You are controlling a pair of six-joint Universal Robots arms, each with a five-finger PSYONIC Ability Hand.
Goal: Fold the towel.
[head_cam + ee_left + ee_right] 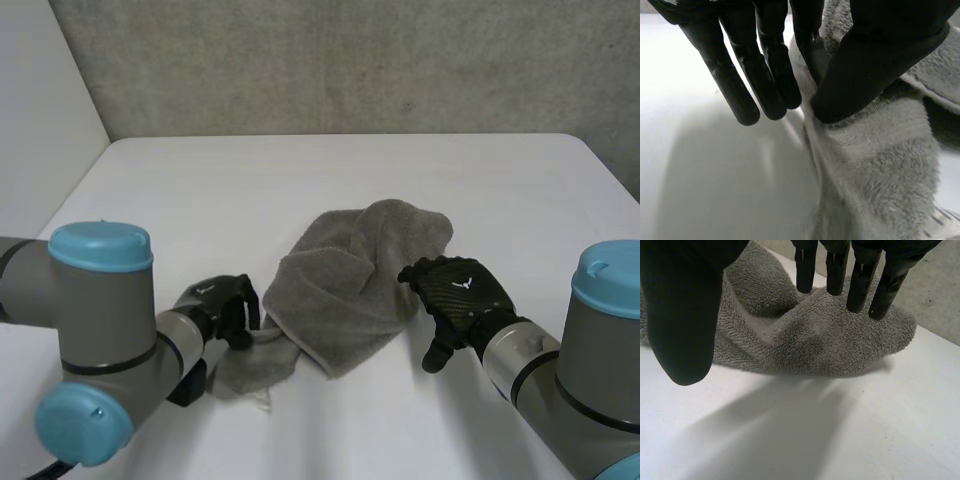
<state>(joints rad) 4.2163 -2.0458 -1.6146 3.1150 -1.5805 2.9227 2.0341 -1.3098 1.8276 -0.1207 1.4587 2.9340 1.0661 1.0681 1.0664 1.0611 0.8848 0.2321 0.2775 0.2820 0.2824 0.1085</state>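
The black left hand [865, 70] pinches the crumpled grey terry towel [345, 290] at its left edge, likely to spread it. The black right hand [462, 292] hovers open-fingered over the opposite edge.

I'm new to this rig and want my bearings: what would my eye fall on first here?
A crumpled grey terry towel lies bunched in the middle of the white table. The robot's black left hand pinches the towel's near left edge between thumb and a finger. The black right hand hangs open at the towel's right side, fingers straight.
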